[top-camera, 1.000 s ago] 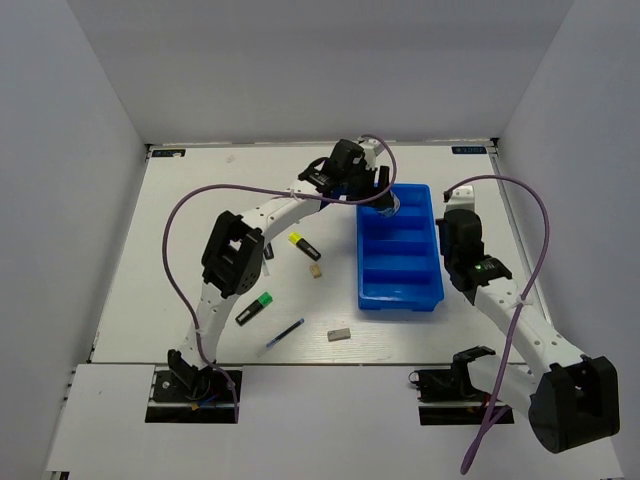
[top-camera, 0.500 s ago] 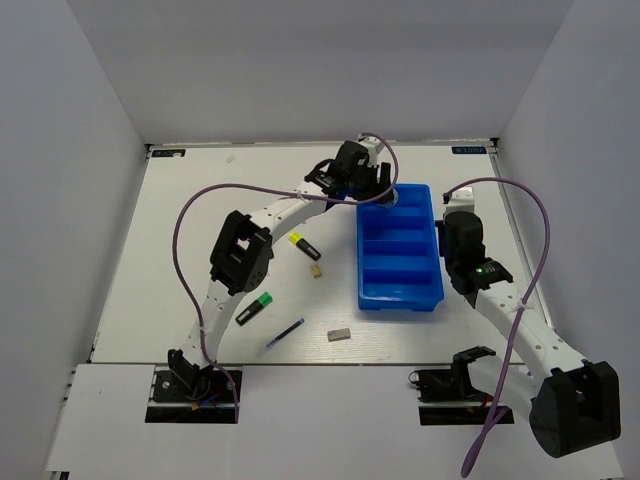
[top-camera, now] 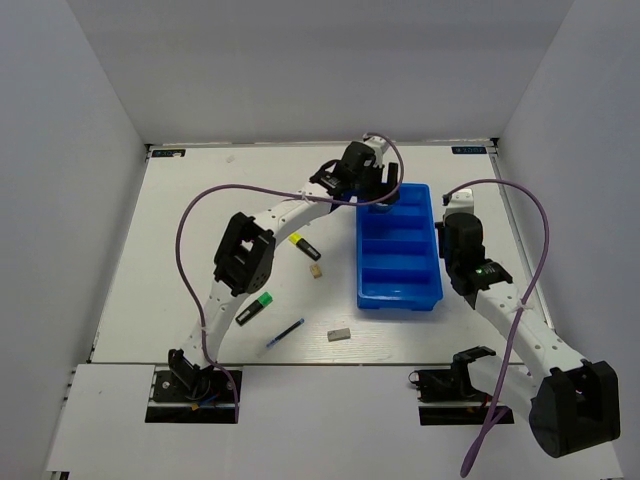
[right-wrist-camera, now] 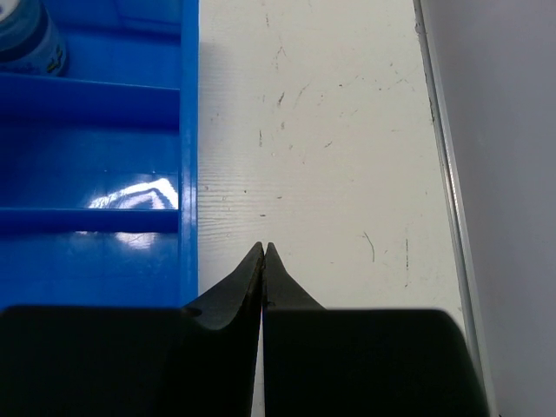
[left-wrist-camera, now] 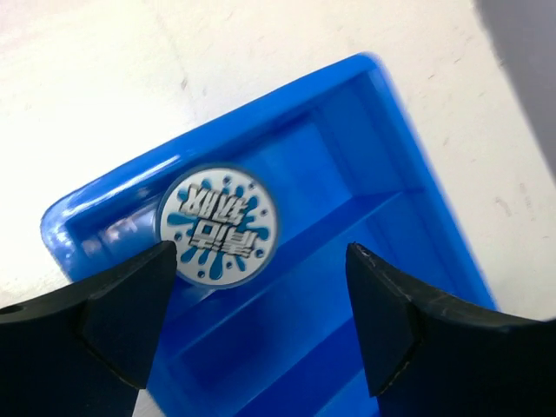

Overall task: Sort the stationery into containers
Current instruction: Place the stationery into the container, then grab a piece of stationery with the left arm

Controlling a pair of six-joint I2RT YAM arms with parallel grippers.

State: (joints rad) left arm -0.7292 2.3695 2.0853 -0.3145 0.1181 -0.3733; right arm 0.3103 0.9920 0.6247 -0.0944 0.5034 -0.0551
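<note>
The blue tray (top-camera: 400, 262) lies right of centre. The round blue-white disc (left-wrist-camera: 219, 224) lies in its far end compartment and also shows in the right wrist view (right-wrist-camera: 26, 35). My left gripper (top-camera: 380, 194) hovers over that end of the tray (left-wrist-camera: 365, 174), open and empty (left-wrist-camera: 261, 254), with the disc free below it. My right gripper (right-wrist-camera: 264, 248) is shut and empty over bare table just right of the tray wall (right-wrist-camera: 188, 130). On the table lie a yellow-ended highlighter (top-camera: 303, 245), a tan eraser (top-camera: 316, 269), a green-ended highlighter (top-camera: 255, 308), a dark-blue pen (top-camera: 285, 333) and a grey eraser (top-camera: 339, 336).
White walls close in the table on three sides. A purple cable (top-camera: 190, 225) loops off the left arm and another (top-camera: 535, 250) off the right arm. The table's right edge strip (right-wrist-camera: 447, 174) runs close to my right gripper.
My left gripper has barely moved and still hovers over the tray's far compartment. The disc stays in the tray. The right arm has barely moved.
</note>
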